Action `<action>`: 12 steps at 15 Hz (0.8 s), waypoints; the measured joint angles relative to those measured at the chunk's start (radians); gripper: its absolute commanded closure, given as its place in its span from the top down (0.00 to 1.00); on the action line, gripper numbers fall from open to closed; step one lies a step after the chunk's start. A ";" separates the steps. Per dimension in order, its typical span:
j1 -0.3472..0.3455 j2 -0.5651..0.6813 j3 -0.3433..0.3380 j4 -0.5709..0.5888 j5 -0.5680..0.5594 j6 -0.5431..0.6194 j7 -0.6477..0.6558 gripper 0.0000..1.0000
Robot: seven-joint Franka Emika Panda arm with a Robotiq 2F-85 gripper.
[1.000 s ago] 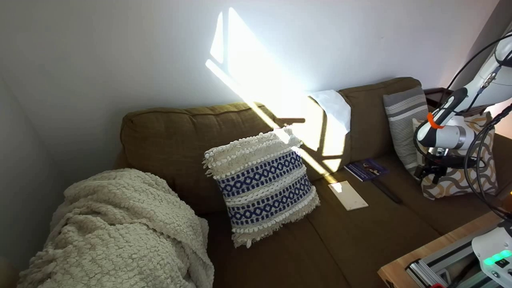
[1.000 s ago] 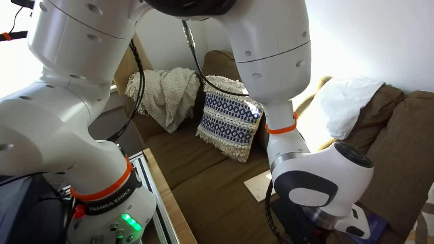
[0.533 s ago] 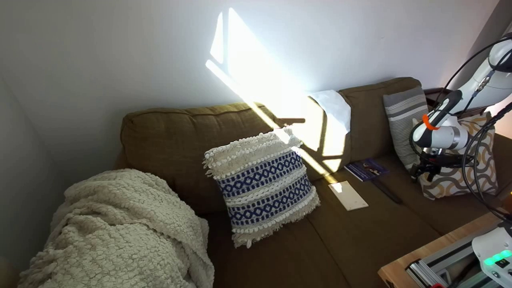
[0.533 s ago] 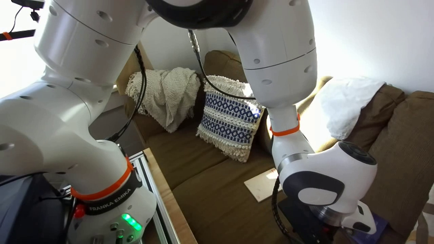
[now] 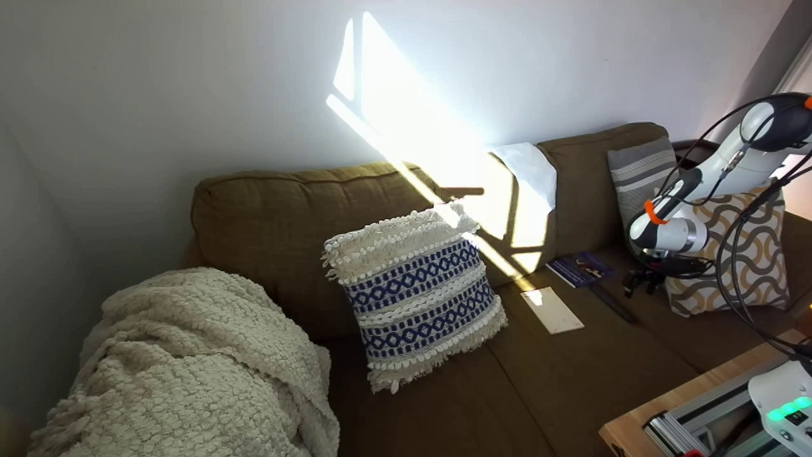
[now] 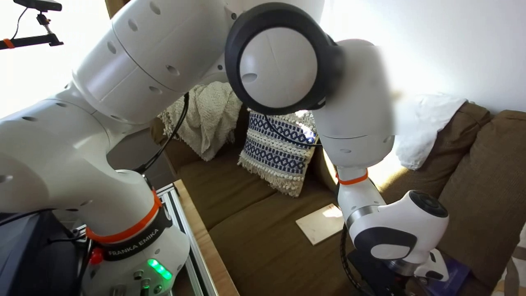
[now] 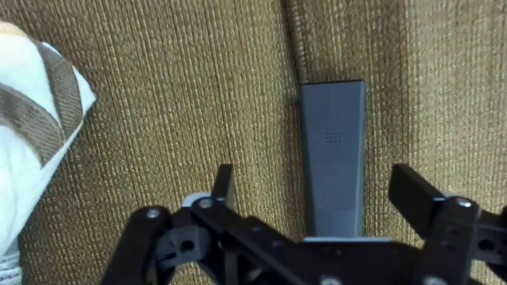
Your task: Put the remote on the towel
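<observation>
The remote is a slim dark bar lying on the brown couch seat. In the wrist view the remote lies lengthwise, with its near end hidden behind the gripper body. My gripper is open and empty, with one finger on each side of the remote in that view and couch fabric showing between. In an exterior view the gripper hangs above the seat, just right of the remote. The towel is a white cloth draped over the couch back, partly in bright sun; it also shows in an exterior view.
A blue book and a pale flat board lie near the remote. A swirl-patterned cushion and a grey striped cushion stand behind the gripper. A blue-white fringed pillow and cream blanket are farther left.
The arm has come lower, and the gripper has moved away from the swirl-patterned cushion toward the remote. The remote and towel have not moved.
</observation>
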 measured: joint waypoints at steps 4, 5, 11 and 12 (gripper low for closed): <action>0.000 0.106 0.010 0.088 -0.024 0.063 -0.002 1.00; -0.002 0.131 0.015 0.107 -0.026 0.076 -0.002 1.00; -0.036 0.229 0.067 0.194 -0.028 0.134 -0.007 0.83; -0.051 0.238 0.076 0.202 -0.029 0.138 -0.013 0.74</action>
